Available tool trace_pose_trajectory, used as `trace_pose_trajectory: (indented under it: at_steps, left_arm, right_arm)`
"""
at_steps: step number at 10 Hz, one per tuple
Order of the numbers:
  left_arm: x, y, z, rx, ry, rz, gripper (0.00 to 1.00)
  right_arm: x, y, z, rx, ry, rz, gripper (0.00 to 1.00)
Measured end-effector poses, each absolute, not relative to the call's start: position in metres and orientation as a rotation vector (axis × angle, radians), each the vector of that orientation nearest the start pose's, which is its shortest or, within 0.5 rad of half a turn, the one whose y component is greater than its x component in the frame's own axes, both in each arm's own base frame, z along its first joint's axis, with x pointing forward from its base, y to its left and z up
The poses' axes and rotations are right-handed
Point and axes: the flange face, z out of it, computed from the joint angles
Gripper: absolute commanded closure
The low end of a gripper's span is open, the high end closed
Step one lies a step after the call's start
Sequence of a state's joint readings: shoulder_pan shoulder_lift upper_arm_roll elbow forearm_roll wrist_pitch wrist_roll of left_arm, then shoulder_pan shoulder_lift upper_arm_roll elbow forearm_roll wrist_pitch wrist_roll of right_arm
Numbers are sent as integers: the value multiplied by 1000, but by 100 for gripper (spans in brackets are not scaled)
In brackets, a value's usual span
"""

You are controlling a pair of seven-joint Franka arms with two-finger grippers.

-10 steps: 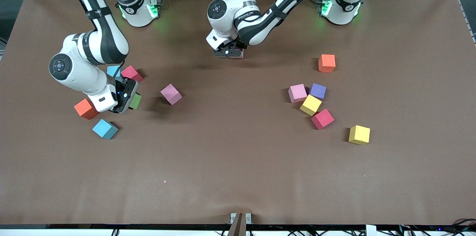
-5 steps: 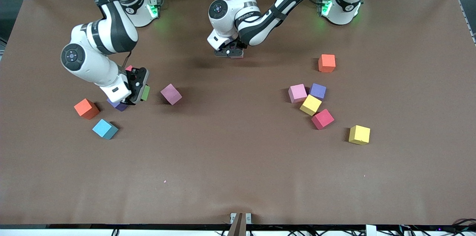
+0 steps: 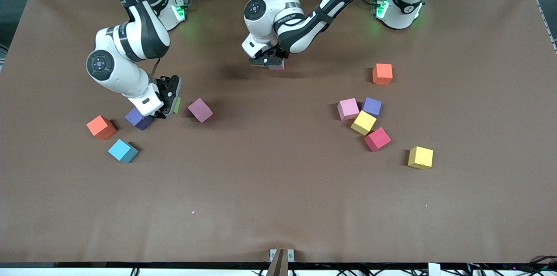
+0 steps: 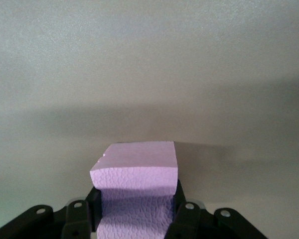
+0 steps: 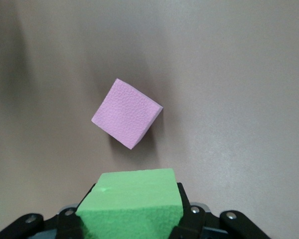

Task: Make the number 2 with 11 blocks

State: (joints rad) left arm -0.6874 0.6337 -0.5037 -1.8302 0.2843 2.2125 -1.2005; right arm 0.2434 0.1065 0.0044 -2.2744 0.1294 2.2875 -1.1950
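My right gripper [image 3: 172, 102] is shut on a green block [image 3: 176, 105], held well above the table beside a pink block [image 3: 200, 109]. In the right wrist view the green block [image 5: 132, 199] fills the jaws of the gripper [image 5: 133, 211], with the pink block [image 5: 127, 113] lying past it. My left gripper [image 3: 269, 62] is shut on a pale pink block [image 3: 276, 66], low over the table's middle near the robots' bases. That block [image 4: 137, 172] sits between the jaws of the gripper [image 4: 134, 201] in the left wrist view. No number 2 shows on the table.
Purple [image 3: 139, 118], orange [image 3: 101, 127] and light blue [image 3: 122, 150] blocks lie at the right arm's end. At the left arm's end lie orange [image 3: 382, 73], pink [image 3: 348, 109], purple [image 3: 372, 106], yellow [image 3: 363, 122], red [image 3: 377, 139] and yellow [image 3: 420, 157] blocks.
My right gripper has carried the green block toward the table's middle, uncovering the purple block. The left gripper has barely moved.
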Motion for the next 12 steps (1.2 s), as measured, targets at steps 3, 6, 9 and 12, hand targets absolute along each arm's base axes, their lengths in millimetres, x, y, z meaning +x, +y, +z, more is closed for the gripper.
trace_pose_trajectory:
  at_steps: [3, 6, 9, 12]
  left_arm:
    - [259, -574, 209, -3024, 185, 167, 0]
    - [264, -576, 228, -3049, 136, 123, 0]
    - [283, -573, 264, -3083, 41, 47, 0]
    - [323, -550, 299, -3086, -101, -17, 0]
  right_arm:
    - [499, 130, 306, -2358, -1945, 28, 70]
    - [492, 135, 299, -2344, -1971, 23, 70]
    - [484, 165, 302, -2286, -2043, 17, 72]
    - [469, 203, 318, -2228, -2119, -13, 72]
